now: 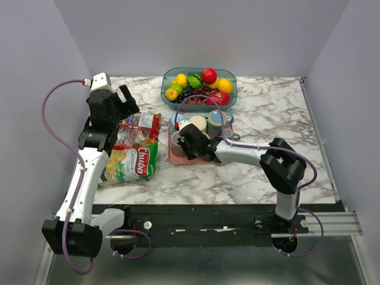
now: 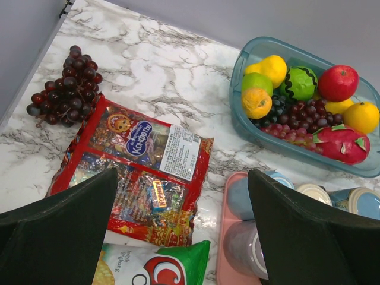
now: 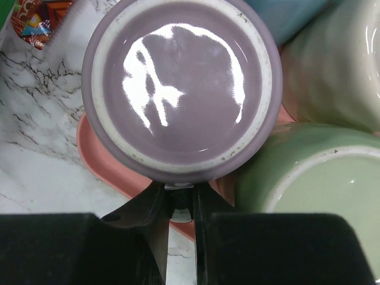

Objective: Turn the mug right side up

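The mug [image 1: 176, 141] is purple and stands upside down at the front left of a pink tray [image 1: 178, 159]. The right wrist view looks straight at its glossy base [image 3: 178, 89]. My right gripper [image 1: 186, 143] is at the mug's near side. Its jaws [image 3: 181, 205] are pinched narrowly on the mug's handle just below the base rim. My left gripper [image 1: 127, 98] hovers wide open above the snack bags, holding nothing. Between its fingers [image 2: 183, 175] I see the mug [image 2: 243, 249] partly hidden behind the right finger.
The tray also carries a green mug [image 3: 309, 178], a cream mug [image 3: 338, 65] and a blue one [image 3: 285, 12], crowding the purple mug. A teal fruit basket [image 1: 164, 89] stands behind. A candy bag [image 2: 142, 172], a chips bag [image 1: 133, 155] and grapes [image 2: 65, 89] lie to the left.
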Controlling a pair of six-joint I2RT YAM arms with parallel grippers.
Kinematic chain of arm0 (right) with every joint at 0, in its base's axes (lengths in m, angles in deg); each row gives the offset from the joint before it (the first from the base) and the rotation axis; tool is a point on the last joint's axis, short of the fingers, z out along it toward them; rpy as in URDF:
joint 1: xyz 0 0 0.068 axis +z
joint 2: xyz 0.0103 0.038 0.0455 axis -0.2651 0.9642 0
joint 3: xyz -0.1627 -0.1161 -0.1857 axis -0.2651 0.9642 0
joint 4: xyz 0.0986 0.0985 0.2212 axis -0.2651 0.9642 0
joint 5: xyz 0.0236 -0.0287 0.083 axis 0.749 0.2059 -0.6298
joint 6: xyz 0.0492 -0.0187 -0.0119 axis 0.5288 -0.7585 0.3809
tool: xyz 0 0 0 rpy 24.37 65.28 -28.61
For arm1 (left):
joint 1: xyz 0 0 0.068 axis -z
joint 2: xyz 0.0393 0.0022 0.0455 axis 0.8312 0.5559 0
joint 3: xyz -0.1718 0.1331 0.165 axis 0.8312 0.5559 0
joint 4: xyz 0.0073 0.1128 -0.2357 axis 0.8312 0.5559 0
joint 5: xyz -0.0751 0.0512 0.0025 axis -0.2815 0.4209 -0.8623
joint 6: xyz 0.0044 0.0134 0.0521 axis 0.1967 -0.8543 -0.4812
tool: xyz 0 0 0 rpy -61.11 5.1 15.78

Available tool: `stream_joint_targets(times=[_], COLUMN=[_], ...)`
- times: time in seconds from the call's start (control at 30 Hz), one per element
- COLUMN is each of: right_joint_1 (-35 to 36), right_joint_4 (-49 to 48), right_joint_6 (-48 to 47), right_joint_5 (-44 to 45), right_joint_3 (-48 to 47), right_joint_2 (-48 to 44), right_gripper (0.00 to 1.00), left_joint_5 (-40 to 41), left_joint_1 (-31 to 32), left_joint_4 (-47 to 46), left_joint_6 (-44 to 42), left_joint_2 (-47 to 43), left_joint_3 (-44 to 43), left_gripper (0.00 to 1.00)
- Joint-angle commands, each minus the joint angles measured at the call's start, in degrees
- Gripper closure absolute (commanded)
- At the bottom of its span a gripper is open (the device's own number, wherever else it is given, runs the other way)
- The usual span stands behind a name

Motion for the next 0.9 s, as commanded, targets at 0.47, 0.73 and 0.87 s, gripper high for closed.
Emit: stream_joint_targets(times=[0.47,0.73,0.87], right_joint_1=[0.38,0.30,0.03], right_joint_4=[1.55,1.37,1.02], right_joint_6=[2.50,5.32,5.32], right_joint_5=[-8.18,-10.65,-8.37], right_joint_3=[1.28,-2.58,-7.23], right_joint_2=[-16.96,-26.65,-29.12], right_gripper=[0.99,0.99,0.99], left_joint_5=[-3.38,-22.88,-30.00], left_joint_1=[-0.25,-0.25,-0.16], left_joint_4=[2.12,-2.96,-8.94], left_joint_6=[-0.30,-1.71,-1.10], left_joint_2=[-2.64,-10.54,-17.31], left_joint_3=[-1.70,-1.44,1.46], left_gripper=[0.01,0.01,0.01])
